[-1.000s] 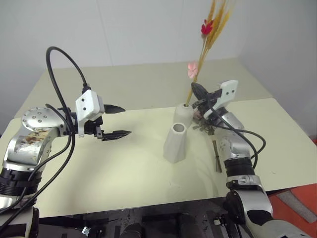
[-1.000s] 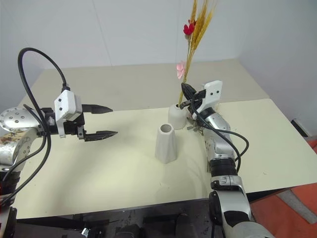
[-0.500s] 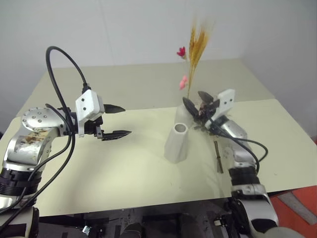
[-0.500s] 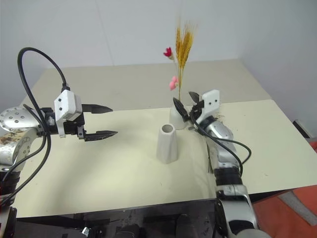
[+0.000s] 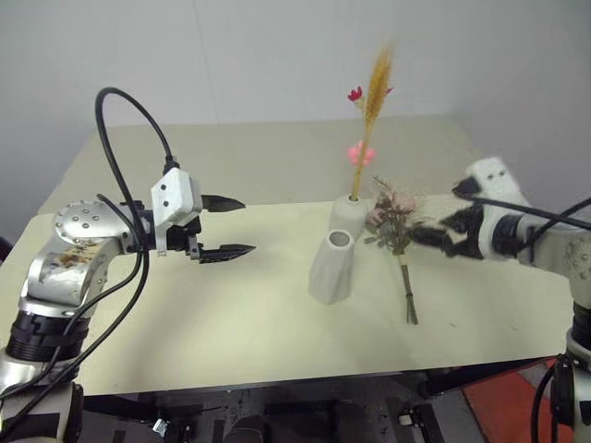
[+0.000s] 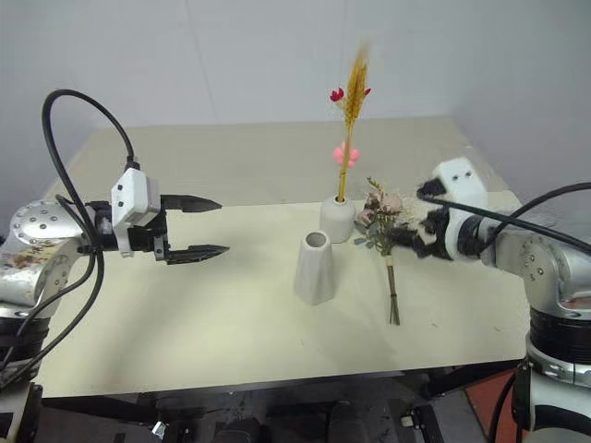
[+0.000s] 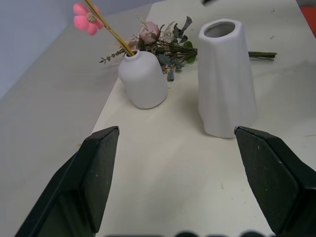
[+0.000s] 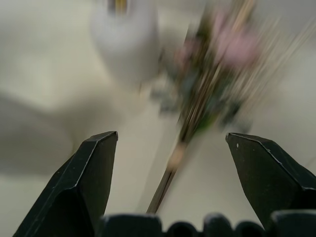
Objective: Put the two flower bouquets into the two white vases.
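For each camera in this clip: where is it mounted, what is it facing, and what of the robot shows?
Left and right eye views: on the head, looking forward and down at the table; both arms and claws show.
Left wrist view: on the left wrist, looking between the open left claw fingers at the rounded vase holding the berry stalks and the empty faceted vase.
Right wrist view: on the right wrist, looking between the open right claw fingers at the rose bunch lying on the table.
Shared: the rounded vase and rose bunch appear in all views.
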### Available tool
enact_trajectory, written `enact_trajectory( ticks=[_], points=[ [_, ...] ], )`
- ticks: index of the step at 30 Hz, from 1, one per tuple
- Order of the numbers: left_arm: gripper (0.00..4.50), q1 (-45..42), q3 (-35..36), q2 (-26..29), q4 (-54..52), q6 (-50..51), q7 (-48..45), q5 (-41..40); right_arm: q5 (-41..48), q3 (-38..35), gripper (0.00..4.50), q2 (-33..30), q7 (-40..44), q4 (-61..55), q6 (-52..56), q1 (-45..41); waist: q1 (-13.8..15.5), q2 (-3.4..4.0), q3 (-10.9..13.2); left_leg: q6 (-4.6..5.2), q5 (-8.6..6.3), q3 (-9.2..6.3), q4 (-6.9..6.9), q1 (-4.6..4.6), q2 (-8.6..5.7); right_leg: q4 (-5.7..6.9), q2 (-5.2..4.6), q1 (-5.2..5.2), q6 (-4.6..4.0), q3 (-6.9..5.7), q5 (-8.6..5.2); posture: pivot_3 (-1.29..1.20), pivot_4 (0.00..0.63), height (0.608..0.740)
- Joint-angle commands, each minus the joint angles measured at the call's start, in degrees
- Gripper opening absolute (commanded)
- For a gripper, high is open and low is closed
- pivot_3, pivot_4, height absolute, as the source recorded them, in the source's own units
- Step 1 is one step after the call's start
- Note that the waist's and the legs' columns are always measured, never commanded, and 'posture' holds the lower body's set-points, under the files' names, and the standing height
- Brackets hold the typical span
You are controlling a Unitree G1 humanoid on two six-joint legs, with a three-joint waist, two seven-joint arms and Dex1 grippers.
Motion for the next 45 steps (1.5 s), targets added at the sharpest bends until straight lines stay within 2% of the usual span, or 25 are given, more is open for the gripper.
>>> enact_trajectory(
  ticks=[1,12,13,15,24,25,29,31,33,37,38,41,43,45],
  points=[
    [4.05,-1.95,-0.31,-0.5,0.06,-1.57,-0.39,0.36,-2.48,3.62,4.2,0.17,-0.95,5.49,-0.51,-1.84,-0.04,0.0,0.0,0.0,0.0,0.01,0.02,-0.03,-0.01,0.0,-0.03,-0.01,0.0,0.0,0.0,0.0,0.15,0.74],
    [4.05,2.01,1.81,0.46,-2.82,-0.16,0.91,0.07,-8.08,12.07,4.2,4.79,1.87,23.87,-11.28,-7.99,-0.2,0.0,0.0,0.0,0.0,0.02,-0.03,-0.14,0.03,0.07,-0.02,-0.17,0.0,0.01,0.03,0.0,0.15,0.74],
    [4.05,2.4,2.03,0.6,-3.21,0.01,1.09,-0.01,-8.73,13.23,4.03,4.9,2.54,25.04,-12.38,-8.33,-0.18,0.0,0.0,0.0,0.0,0.02,-0.03,-0.14,0.03,0.07,-0.02,-0.18,0.0,0.0,0.03,0.0,0.15,0.74],
    [4.05,3.13,2.42,0.76,-3.8,0.26,1.29,-0.15,-9.97,14.05,3.58,6.06,2.9,28.31,-14.33,-9.22,-0.17,0.0,0.0,0.0,0.0,0.02,-0.03,-0.14,0.03,0.07,-0.02,-0.17,0.0,0.0,0.03,0.0,0.15,0.74],
    [4.05,4.2,2.79,1.06,-4.56,0.38,2.4,-0.12,-14.77,15.75,0.37,7.62,3.91,36.02,-18.19,-12.31,-0.17,0.0,0.0,0.0,0.0,0.0,-0.03,-0.15,0.01,0.08,-0.02,-0.18,-0.01,-0.01,0.03,0.0,0.15,0.74],
    [4.05,4.32,2.83,1.06,-4.62,0.37,2.49,-0.13,-15.15,15.68,0.21,7.51,3.8,35.74,-17.98,-12.07,-0.2,0.0,0.0,0.0,0.0,0.0,-0.04,-0.15,0.01,0.08,-0.02,-0.18,-0.01,-0.01,0.03,0.0,0.15,0.74],
    [4.05,4.33,2.57,1.16,-4.35,-0.05,2.46,0.11,-16.97,13.5,0.21,6.94,0.89,32.89,-17.01,-10.19,-0.17,0.0,0.0,0.0,0.0,-0.04,-0.04,-0.15,0.01,0.09,-0.02,-0.19,-0.01,-0.01,0.03,0.0,0.15,0.74],
    [4.05,3.95,2.36,1.14,-3.89,-0.31,2.37,0.31,-19.94,10.33,0.21,7.97,-5.15,31.09,-19.51,-8.41,-0.14,0.0,0.0,0.0,0.0,-0.06,-0.04,-0.15,0.01,0.08,-0.02,-0.19,-0.01,-0.01,0.03,0.0,0.15,0.74],
    [4.05,3.43,2.12,1.12,-3.35,-0.59,2.14,0.47,-24.05,4.9,0.21,10.88,-15.45,29.14,-25.28,-6.25,-0.06,0.0,0.0,-0.01,0.0,-0.1,-0.04,-0.15,0.0,0.1,-0.02,-0.17,-0.01,-0.02,0.03,0.0,0.15,0.74],
    [4.05,1.88,1.29,0.88,-1.79,-1.45,1.3,0.93,-33.15,-1.15,0.21,15.56,-33.39,20.98,-49.85,1.79,0.09,0.0,0.0,-0.05,0.02,-0.13,-0.07,-0.19,-0.04,0.13,-0.05,-0.25,-0.01,-0.01,0.03,0.0,0.15,0.74],
    [4.05,1.5,1.16,0.8,-1.38,-1.6,1.11,1.03,-33.99,-1.71,0.21,16.61,-34.52,18.32,-55.43,3.95,0.02,0.01,0.0,-0.07,0.04,-0.11,-0.08,-0.2,-0.04,0.14,-0.05,-0.27,0.0,0.0,0.03,0.0,0.15,0.74],
    [4.05,0.52,0.86,0.73,-0.18,-1.99,0.53,1.31,-30.63,-7.47,0.21,23.42,-37.15,8.83,-65.47,8.23,-0.5,0.01,0.0,-0.08,0.04,-0.11,-0.1,-0.19,-0.02,0.14,-0.04,-0.3,0.0,0.05,0.03,0.0,0.15,0.74],
    [4.05,-0.2,0.81,0.82,0.96,-2.42,0.37,1.75,-11.41,-14.78,0.21,30.52,-25.77,-2.02,-71.58,13.19,-0.6,0.01,-0.01,-0.06,0.03,-0.18,-0.1,-0.14,0.04,0.14,0.0,-0.3,-0.04,0.1,0.07,0.0,0.15,0.74],
    [4.05,-0.75,0.75,1.06,1.86,-2.88,-0.15,1.96,-1.59,-16.14,0.21,32.59,-18.09,-10.0,-73.07,16.71,-0.48,0.03,0.0,-0.05,0.02,-0.32,-0.14,-0.09,0.16,0.1,0.16,-0.21,-0.04,0.09,0.07,0.0,0.15,0.74]
  ],
)
